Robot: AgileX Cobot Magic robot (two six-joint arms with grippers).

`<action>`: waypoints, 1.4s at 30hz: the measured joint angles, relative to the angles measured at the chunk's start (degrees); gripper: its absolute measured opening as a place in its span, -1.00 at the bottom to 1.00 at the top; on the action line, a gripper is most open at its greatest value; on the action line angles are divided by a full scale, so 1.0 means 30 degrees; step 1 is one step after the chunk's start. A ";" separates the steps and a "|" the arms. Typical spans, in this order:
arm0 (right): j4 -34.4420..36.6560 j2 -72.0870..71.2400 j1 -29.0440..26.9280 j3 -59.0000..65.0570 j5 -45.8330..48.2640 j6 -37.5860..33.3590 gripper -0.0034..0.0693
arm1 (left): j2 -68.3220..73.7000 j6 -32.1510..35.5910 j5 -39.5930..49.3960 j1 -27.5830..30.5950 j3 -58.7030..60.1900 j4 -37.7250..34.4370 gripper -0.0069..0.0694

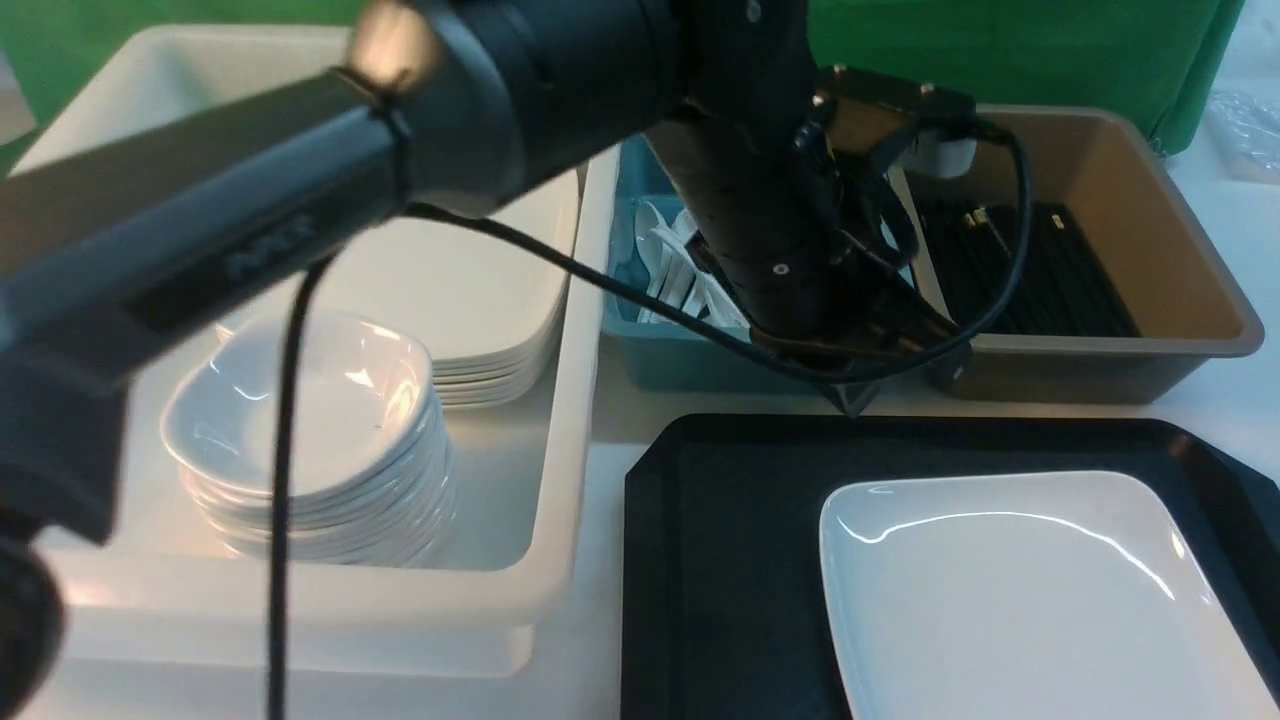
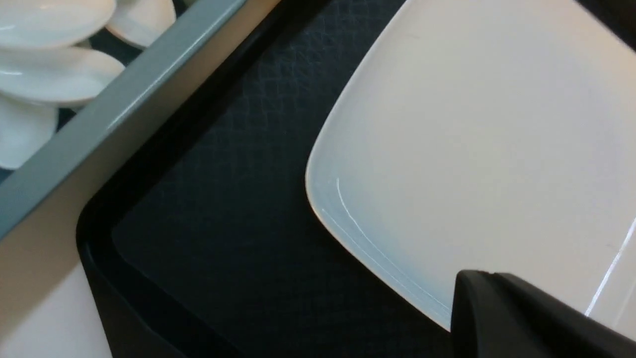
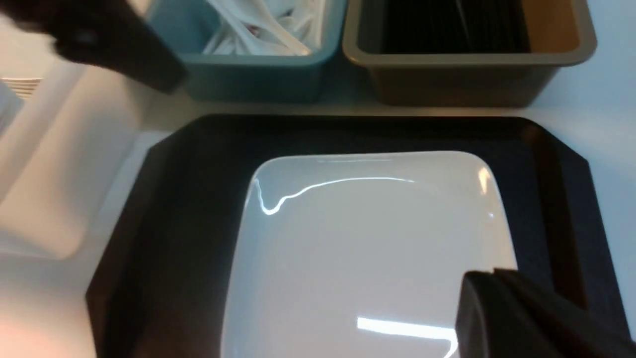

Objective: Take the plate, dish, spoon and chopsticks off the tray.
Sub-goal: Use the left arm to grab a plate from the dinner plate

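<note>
The large white plate point(image 1: 1020, 590) lies on the black tray point(image 1: 720, 520), towards its right side. No spoon, chopsticks or small dish shows on the tray. My left gripper point(image 1: 850, 400) hangs over the tray's far edge, in front of the blue tub; its fingers are shut and empty. In the left wrist view it point(image 2: 489, 278) is above the plate point(image 2: 472, 139) near a corner, over the tray point(image 2: 223, 199). My right gripper point(image 3: 494, 276) is shut and empty above the plate's point(image 3: 367, 248) right part and the tray point(image 3: 189, 199); it is out of the front view.
A white tub point(image 1: 560, 420) at left holds a stack of small dishes point(image 1: 310, 430) and a stack of plates point(image 1: 480, 300). Behind the tray stand a blue tub point(image 1: 650, 350) of white spoons point(image 1: 670, 270) and a brown tub point(image 1: 1150, 300) of black chopsticks point(image 1: 1040, 270). My left arm crosses the upper front view.
</note>
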 joint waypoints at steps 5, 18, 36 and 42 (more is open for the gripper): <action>0.0069 -0.0191 0.0000 0.0000 0.0807 -0.0223 -0.85 | 0.2396 -0.0732 0.0099 0.0000 -0.1501 0.0742 -0.63; 0.0148 -0.0191 0.0000 0.0000 0.0477 -0.0377 -0.85 | 0.6181 -0.0788 -0.1373 0.0000 -0.2032 0.0798 0.61; 0.0148 -0.0191 0.0000 0.0000 0.0377 -0.0470 -0.85 | 0.6955 -0.0788 -0.1543 0.0000 -0.2032 -0.1193 0.25; 0.0148 -0.0191 0.0000 0.0000 0.0279 -0.0491 -0.85 | 0.6955 -0.0810 -0.1410 0.0000 -0.2032 -0.1185 -0.17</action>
